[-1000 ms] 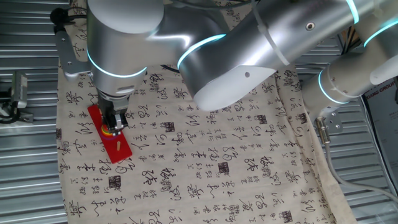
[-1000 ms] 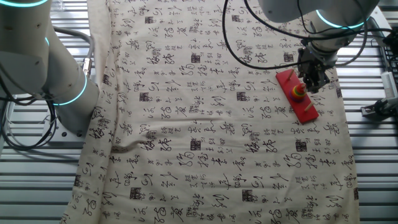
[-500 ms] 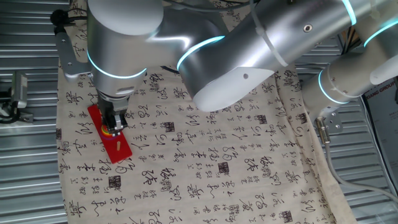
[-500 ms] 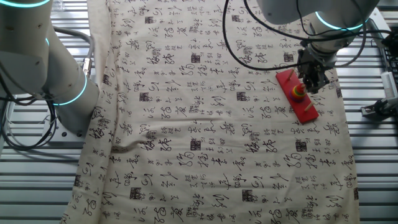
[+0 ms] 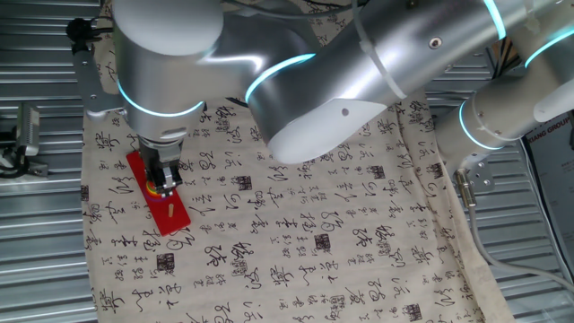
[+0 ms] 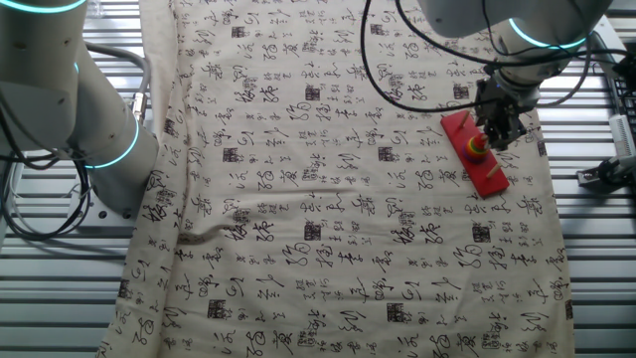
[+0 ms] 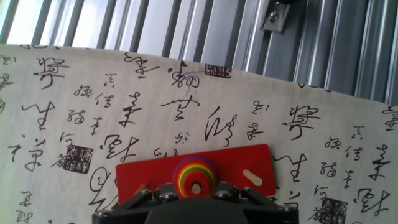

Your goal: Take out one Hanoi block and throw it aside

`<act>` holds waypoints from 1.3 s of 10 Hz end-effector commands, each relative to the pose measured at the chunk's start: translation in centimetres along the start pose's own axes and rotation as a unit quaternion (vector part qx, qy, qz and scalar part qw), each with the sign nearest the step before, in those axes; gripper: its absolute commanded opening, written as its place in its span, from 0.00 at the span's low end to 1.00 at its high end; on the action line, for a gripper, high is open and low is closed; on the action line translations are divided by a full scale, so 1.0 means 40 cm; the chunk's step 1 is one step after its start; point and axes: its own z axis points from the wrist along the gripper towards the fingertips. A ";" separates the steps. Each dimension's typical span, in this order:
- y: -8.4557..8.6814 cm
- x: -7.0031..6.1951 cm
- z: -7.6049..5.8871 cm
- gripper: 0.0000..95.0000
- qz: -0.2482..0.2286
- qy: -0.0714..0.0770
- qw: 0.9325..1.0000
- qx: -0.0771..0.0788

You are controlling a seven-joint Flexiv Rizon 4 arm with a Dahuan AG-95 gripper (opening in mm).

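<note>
Gripper (image 5: pixel 162 182) low over rainbow ring stack (image 7: pixel 195 177) on red peg board (image 7: pixel 149 178), calligraphy cloth (image 6: pixel 328 199) underneath. Top Hanoi block (image 7: pixel 196 186) on its peg. Jaw state: partly open.

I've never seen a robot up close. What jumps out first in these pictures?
The huge silver arm with glowing teal rings fills one fixed view. Its gripper hangs low over a red board at the left edge of a cloth printed with black calligraphy. In the hand view, a rainbow-striped stack of rings sits on that board.
</note>
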 end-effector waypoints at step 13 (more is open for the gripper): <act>0.001 0.002 0.006 0.40 0.003 0.000 1.000 -0.001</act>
